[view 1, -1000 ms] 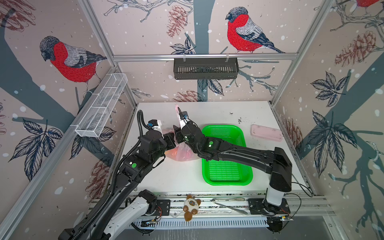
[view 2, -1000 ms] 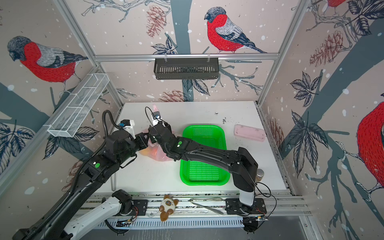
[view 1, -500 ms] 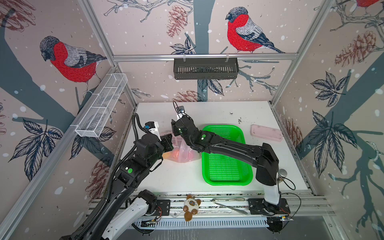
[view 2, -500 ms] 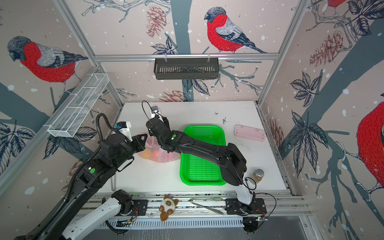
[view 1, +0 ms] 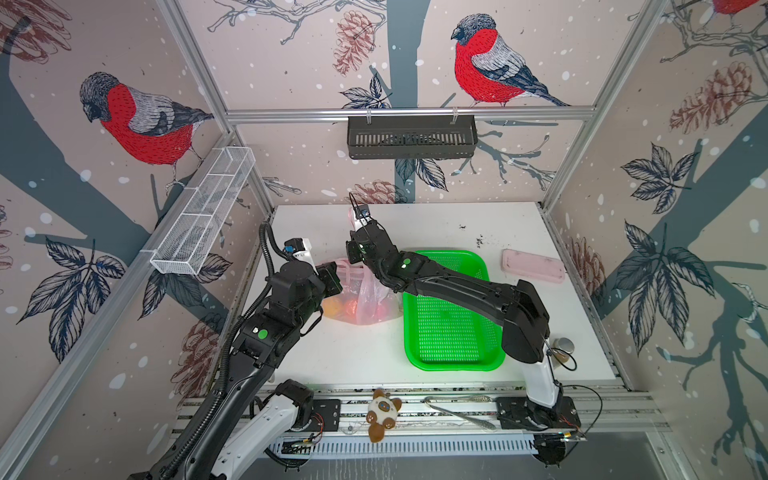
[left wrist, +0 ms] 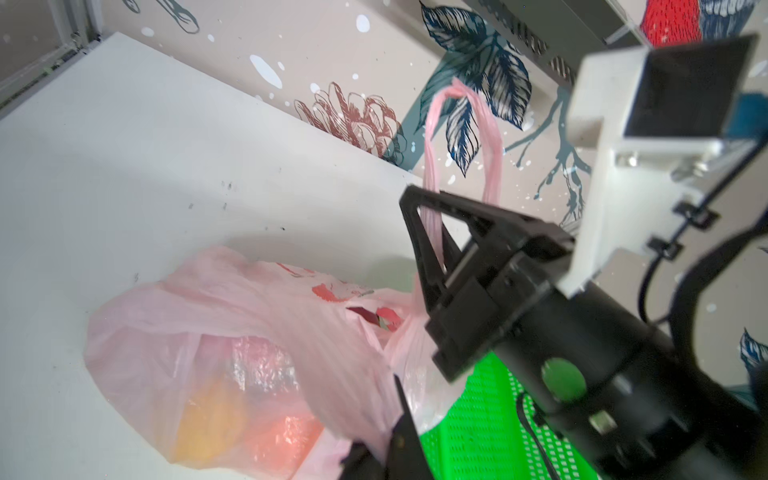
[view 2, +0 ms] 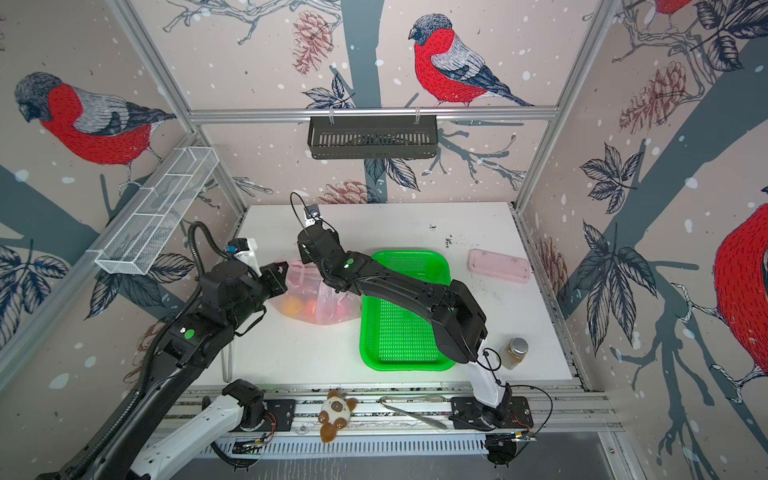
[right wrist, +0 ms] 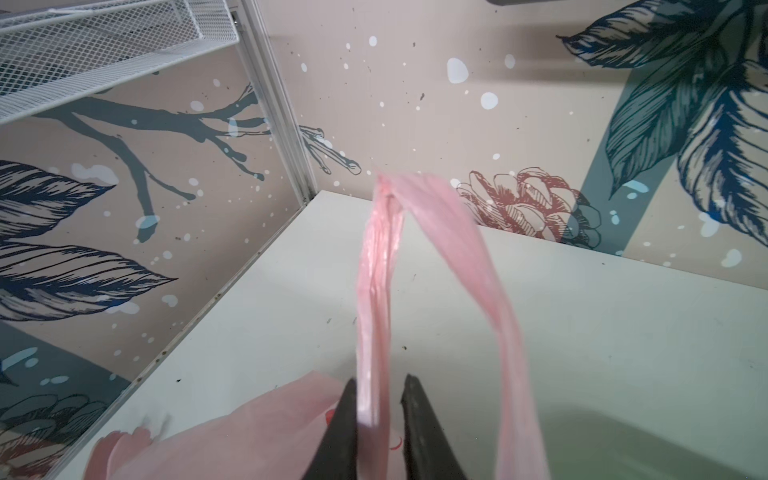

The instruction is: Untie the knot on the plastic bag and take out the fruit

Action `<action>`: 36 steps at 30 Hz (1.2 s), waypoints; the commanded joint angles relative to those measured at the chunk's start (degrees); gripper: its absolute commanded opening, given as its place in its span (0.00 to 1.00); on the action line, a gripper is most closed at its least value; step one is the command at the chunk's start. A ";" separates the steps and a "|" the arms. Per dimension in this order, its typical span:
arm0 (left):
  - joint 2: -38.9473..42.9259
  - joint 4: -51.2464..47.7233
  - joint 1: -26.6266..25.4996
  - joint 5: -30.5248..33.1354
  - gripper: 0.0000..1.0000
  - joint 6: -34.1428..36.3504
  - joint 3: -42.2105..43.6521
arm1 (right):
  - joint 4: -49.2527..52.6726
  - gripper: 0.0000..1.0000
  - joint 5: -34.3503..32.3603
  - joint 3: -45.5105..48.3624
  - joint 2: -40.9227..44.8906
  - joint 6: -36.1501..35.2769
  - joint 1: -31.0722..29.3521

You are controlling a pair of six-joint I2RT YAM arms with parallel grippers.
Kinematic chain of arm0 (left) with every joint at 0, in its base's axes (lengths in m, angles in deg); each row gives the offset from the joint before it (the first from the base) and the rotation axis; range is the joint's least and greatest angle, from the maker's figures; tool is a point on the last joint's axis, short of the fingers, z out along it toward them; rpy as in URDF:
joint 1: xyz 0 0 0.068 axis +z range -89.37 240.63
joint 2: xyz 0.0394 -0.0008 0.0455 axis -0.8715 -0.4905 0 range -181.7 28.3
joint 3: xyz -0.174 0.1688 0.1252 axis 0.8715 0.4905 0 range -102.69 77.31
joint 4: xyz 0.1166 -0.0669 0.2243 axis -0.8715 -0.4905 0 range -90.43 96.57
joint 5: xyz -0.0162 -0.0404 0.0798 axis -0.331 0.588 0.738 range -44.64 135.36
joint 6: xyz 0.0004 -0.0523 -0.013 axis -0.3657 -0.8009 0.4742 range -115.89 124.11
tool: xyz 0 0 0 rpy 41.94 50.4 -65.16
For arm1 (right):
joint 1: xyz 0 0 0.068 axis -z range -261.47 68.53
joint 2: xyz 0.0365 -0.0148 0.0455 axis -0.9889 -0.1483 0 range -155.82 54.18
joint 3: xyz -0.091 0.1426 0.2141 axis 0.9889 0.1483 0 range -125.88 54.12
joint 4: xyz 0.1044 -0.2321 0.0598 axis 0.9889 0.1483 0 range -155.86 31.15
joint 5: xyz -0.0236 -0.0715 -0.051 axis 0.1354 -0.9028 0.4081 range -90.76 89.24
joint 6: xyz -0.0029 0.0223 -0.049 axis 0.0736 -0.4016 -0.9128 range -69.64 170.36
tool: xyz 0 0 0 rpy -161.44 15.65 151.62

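Pinching a fold of the plastic bag (left wrist: pixel 208 316) near its mouth, the left tool (left wrist: pixel 380 440) has its fingers together on the thin film. The right tool (right wrist: pixel 380 380) has one strip of the handle loop (right wrist: pixel 374 291) between its fingers, which stand close on either side. Whether they press the strip cannot be told. The loop stands up above that tool, clear of the bench (view 1: pixel 436 224).

The bag lies sagging on the left half of the bench, its right side against the left rim of the green basket (view 1: pixel 449 332). The fruit (view 2: pixel 291 306) is inside, showing orange and red through the film.

Bare bench runs behind the bag to the back wall and in front of it to the front edge. The left edge of the bench is near, under the left arm. Well apart to the right lie a pink case (view 1: pixel 533 266) near the right edge and a jar (view 2: pixel 516 352) by the front right corner.
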 commanded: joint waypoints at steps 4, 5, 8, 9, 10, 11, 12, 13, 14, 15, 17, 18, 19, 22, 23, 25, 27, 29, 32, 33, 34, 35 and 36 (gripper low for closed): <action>-6.12 9.73 9.08 -7.44 0.00 3.73 -3.41 | -3.65 0.11 10.71 0.83 2.84 -2.05 1.77; -7.01 10.46 10.56 -8.52 0.00 3.73 -3.89 | -3.97 0.10 11.86 1.03 3.19 -2.24 2.11; -9.86 12.68 15.36 -11.66 0.00 3.69 -5.74 | -5.13 0.08 16.74 1.10 4.01 -2.30 3.66; -10.61 13.09 16.67 -12.46 0.00 3.65 -6.64 | -5.40 0.08 18.36 0.93 4.11 -2.32 4.24; -11.45 13.58 18.17 -13.40 0.00 3.56 -7.26 | -5.75 0.08 20.06 0.60 4.11 -2.40 4.90; -12.25 13.99 19.57 -14.41 0.00 3.47 -7.85 | -6.01 0.08 21.95 0.00 3.96 -2.53 5.52; -12.92 14.33 20.83 -15.22 0.00 3.32 -8.44 | -6.05 0.08 23.37 -0.67 3.73 -2.70 6.03; -13.62 14.76 22.05 -16.06 0.00 3.21 -8.99 | -5.92 0.08 24.80 -1.65 3.23 -2.93 6.72; -14.33 15.09 23.26 -16.81 0.00 3.01 -9.52 | -5.72 0.08 25.94 -2.72 2.70 -2.96 7.32; -15.00 15.53 24.55 -17.84 0.00 2.67 -10.05 | -5.49 0.08 27.29 -4.10 2.02 -3.11 7.98; -16.05 16.48 26.84 -19.28 0.00 2.03 -10.88 | -4.48 0.08 29.35 -7.11 0.32 -3.00 9.29; -16.46 16.84 27.92 -19.82 0.00 1.74 -11.35 | -3.84 0.08 30.53 -8.97 -0.60 -3.12 9.87; -16.85 17.14 28.79 -20.38 0.00 1.51 -11.69 | -3.17 0.08 31.72 -10.57 -1.39 -3.26 10.47; -17.69 17.11 30.51 -22.11 0.00 1.04 -12.67 | -1.75 0.08 34.90 -13.62 -2.84 -3.63 11.81; -17.85 16.87 30.81 -22.69 0.00 0.94 -12.98 | -1.53 0.08 35.83 -13.70 -2.84 -3.51 12.11; -17.98 16.26 31.16 -24.26 0.00 0.92 -13.12 | -0.99 0.08 38.65 -12.83 -2.24 -3.90 12.71; -17.83 15.42 31.31 -25.79 0.00 0.92 -12.81 | -0.51 0.08 40.42 -9.91 -0.63 -4.05 13.07; -17.47 14.85 31.44 -28.21 0.00 0.92 -11.96 | -1.11 0.08 41.08 -4.42 2.38 -4.19 12.98; -16.65 13.89 31.54 -32.54 0.00 0.99 -10.00 | -4.01 0.08 40.61 7.20 8.57 -4.07 12.96; -16.22 13.60 31.62 -34.16 0.00 1.26 -9.22 | -4.79 0.08 39.77 10.80 10.72 -3.94 12.96; -15.79 13.21 31.63 -35.43 0.00 1.42 -8.39 | -5.27 0.08 38.99 13.96 12.42 -3.88 13.07; -15.18 12.90 31.62 -36.94 0.00 1.85 -7.38 | -5.64 0.09 37.93 17.05 14.16 -3.77 13.15; -14.43 12.47 31.63 -38.73 0.00 2.41 -6.35 | -5.86 0.08 36.93 19.73 15.90 -3.55 13.20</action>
